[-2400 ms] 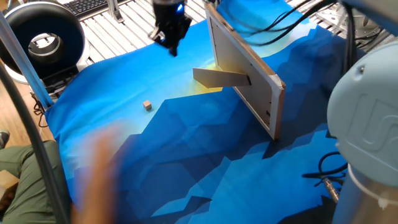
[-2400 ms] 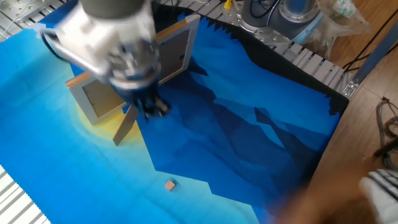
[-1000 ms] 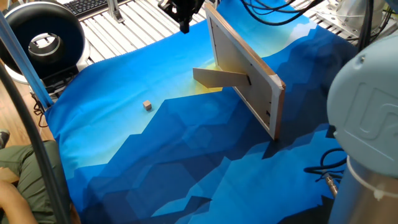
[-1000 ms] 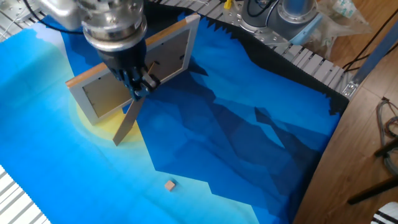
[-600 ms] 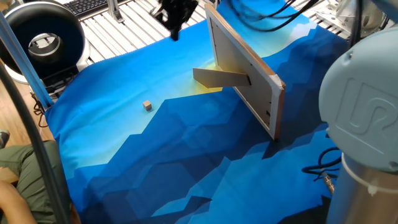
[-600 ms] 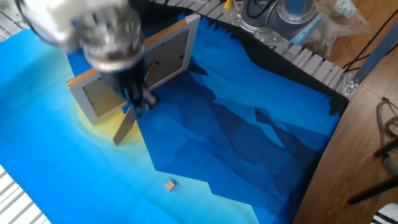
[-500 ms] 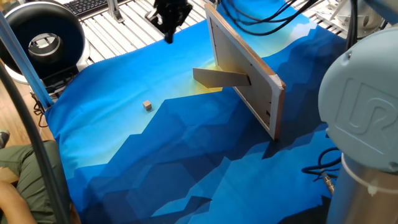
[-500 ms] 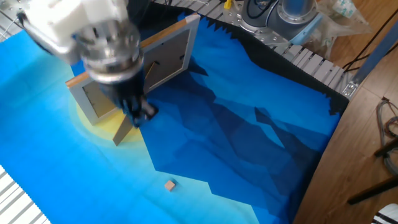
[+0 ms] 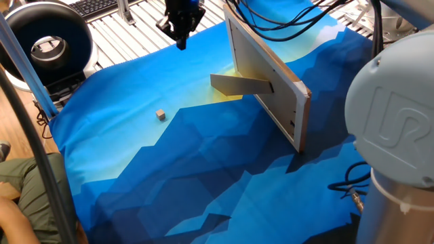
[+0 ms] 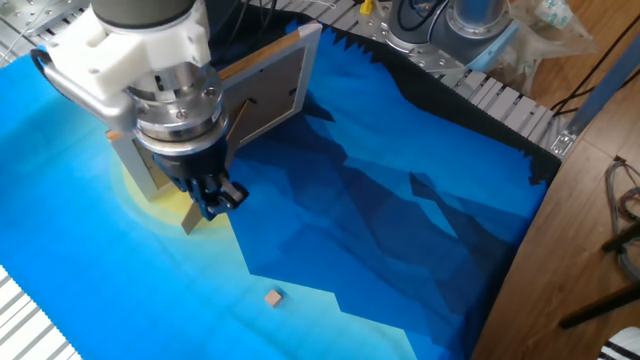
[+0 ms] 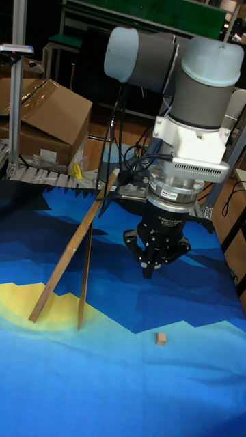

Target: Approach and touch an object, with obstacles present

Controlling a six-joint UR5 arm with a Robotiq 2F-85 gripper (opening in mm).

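Note:
The object, a tiny light-brown cube [image 9: 160, 115] [image 10: 273, 297] [image 11: 160, 338], lies alone on the blue cloth. My gripper [image 9: 181, 45] [image 10: 214, 206] [image 11: 147, 271] hangs above the cloth, fingers pressed together to a point with nothing between them, well short of the cube. The obstacles stand beside it: a leaning light-wood board [image 9: 268, 74] [image 10: 275, 85] [image 11: 68, 259] with its brown prop panel [image 9: 241, 84] [image 10: 197, 215] [image 11: 84, 280]. In the other fixed view my wrist hides part of the board.
A black round device [image 9: 47, 44] and a keyboard [image 9: 95, 5] sit beyond the cloth's far-left edge. The arm's grey base [image 9: 397, 135] fills the right. A cardboard box [image 11: 44, 119] stands behind the table. A green sleeve [image 9: 20, 190] shows at lower left.
The gripper has moved slightly sideways, at about the same height. The blurred hand seen earlier has gone. Cube and board have not moved.

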